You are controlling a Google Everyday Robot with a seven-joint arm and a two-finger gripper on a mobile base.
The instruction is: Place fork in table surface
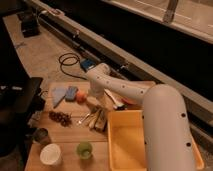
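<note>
The fork point(84, 119) is a slim shiny metal piece lying on the tan wooden table surface point(65, 134), just right of the grape bunch point(60, 118). My white arm bends at its joint point(100, 76) and reaches down to the middle of the table. My gripper point(96, 109) hangs directly above and slightly right of the fork, next to some brown wooden pieces point(101, 120). I cannot tell whether the gripper touches the fork.
A big yellow tub point(131, 145) fills the right side. A blue sponge point(71, 93), pale cloth point(59, 95) and orange item point(81, 97) lie at the back. A white-handled utensil point(116, 98), green cup point(84, 149), white bowl point(50, 153) and metal cup point(41, 135) stand around.
</note>
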